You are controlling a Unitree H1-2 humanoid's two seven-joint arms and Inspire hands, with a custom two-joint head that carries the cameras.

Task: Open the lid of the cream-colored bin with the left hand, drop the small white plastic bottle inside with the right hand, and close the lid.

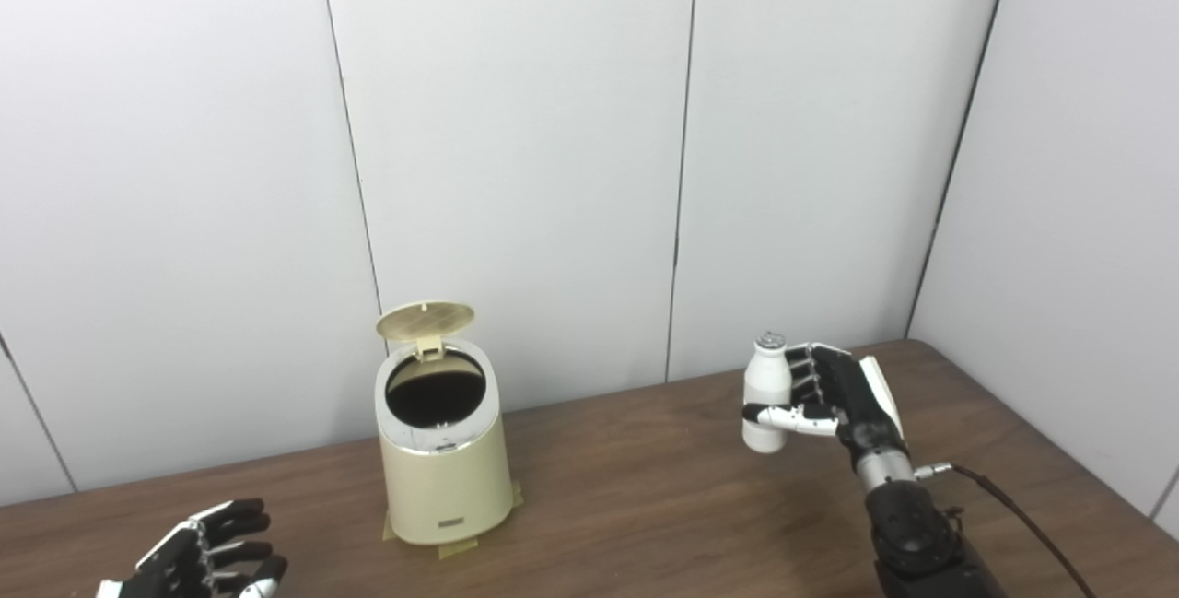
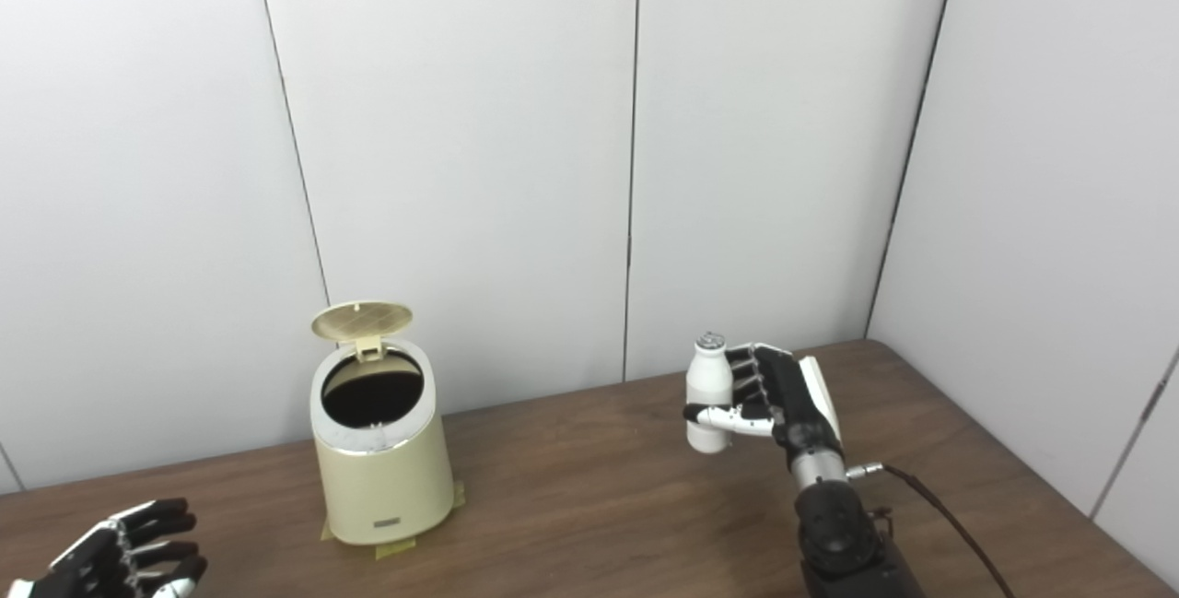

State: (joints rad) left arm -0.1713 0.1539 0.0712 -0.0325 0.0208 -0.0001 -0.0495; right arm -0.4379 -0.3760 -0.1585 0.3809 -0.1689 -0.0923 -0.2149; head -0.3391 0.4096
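From the left eye view, the cream-colored bin (image 1: pixel 445 451) stands upright on the wooden table (image 1: pixel 645 497), left of centre, with strips of tape showing under its base; its lid (image 1: pixel 426 321) is tipped up and back on the hinge at the rear, so the dark round mouth lies open; the right hand (image 1: pixel 834 395) is raised above the table on the right side, well apart from the bin, its fingers wrapped round the small white plastic bottle (image 1: pixel 766 391) and its thumb laid across the front of it; the bottle is upright, clear of the tabletop, its cap uppermost; a dark cable (image 1: pixel 1022 520) runs from the wrist down toward the lower right corner; the left hand (image 1: pixel 207 561) sits low at the bottom left, near the table's front, holding nothing, its fingers loosely curled yet spread from one another; it touches neither bin nor lid.

From the right eye view, the same layout appears shifted a little leftward; the bin (image 2: pixel 382 464) shows its raised lid (image 2: pixel 361 321) against the pale panelled wall (image 2: pixel 516 165); the bottle (image 2: pixel 709 395) is gripped upright in the right hand (image 2: pixel 774 395), above the table and to the right of the bin; the left hand (image 2: pixel 129 554) is partly cut off by the bottom left corner, its fingers apart and empty.
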